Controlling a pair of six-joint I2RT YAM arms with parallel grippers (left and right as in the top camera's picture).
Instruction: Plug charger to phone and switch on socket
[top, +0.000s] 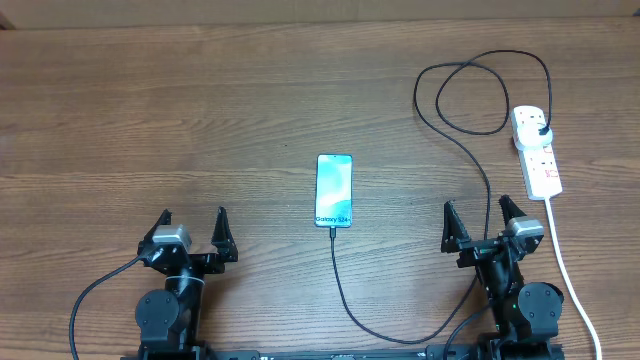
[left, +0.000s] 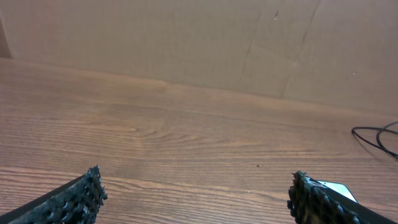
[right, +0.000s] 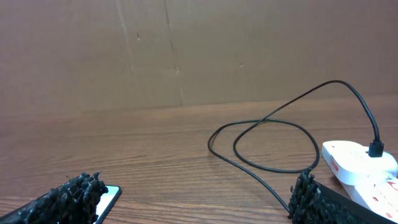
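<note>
left gripper (top: 193, 215) at 7 o'clock and right gripper (top: 477, 205) at 5 both spread, empty; thin black charger cable (top: 335, 268) runs from blue-screen phone (top: 334, 190) to white power strip (top: 537, 152) at 2 o'clock

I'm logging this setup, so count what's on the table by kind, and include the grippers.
Phone: 1
Charger: 1
Socket: 1
Grippers: 2, left gripper and right gripper
Total: 5
</note>
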